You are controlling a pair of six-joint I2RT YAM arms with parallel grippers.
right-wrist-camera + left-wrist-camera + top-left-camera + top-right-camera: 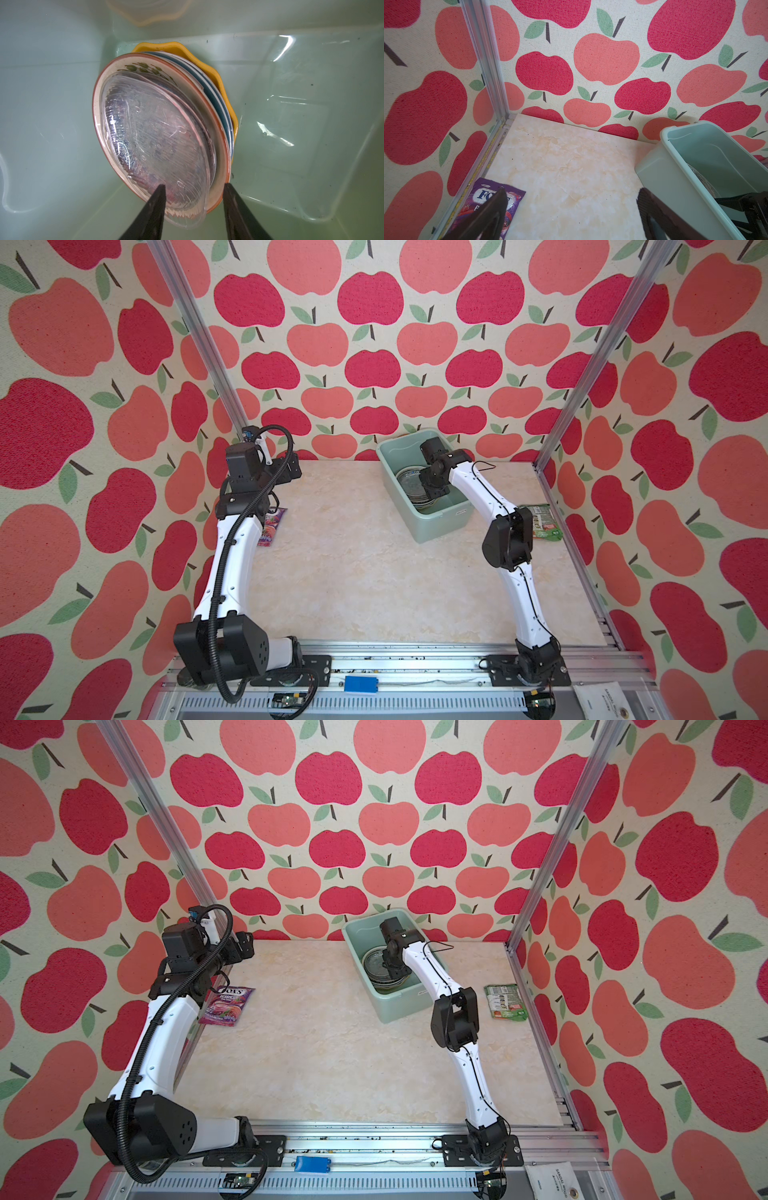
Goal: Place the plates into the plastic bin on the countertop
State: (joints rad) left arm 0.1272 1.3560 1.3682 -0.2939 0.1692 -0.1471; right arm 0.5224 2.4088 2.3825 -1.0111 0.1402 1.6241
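Observation:
The plastic bin [440,526] [399,1006] stands on the countertop [353,564] at the back, right of centre. Several plates [409,489] [376,969] lie stacked inside it. In the right wrist view a clear glass plate [155,135] tops a cream plate with a green plant [145,67], blue plates [218,104] and a yellow scalloped plate [207,60]. My right gripper [194,184] [432,485] reaches down into the bin, open, its jaws on either side of the glass plate's rim with a gap. My left gripper [571,190] [291,466] hangs open over the back-left countertop, holding nothing.
A purple snack packet [226,1006] [492,193] lies by the left wall under the left arm. A green packet [544,522] lies at the right edge, behind the right arm's elbow. Aluminium posts [199,344] and apple-patterned walls close in three sides.

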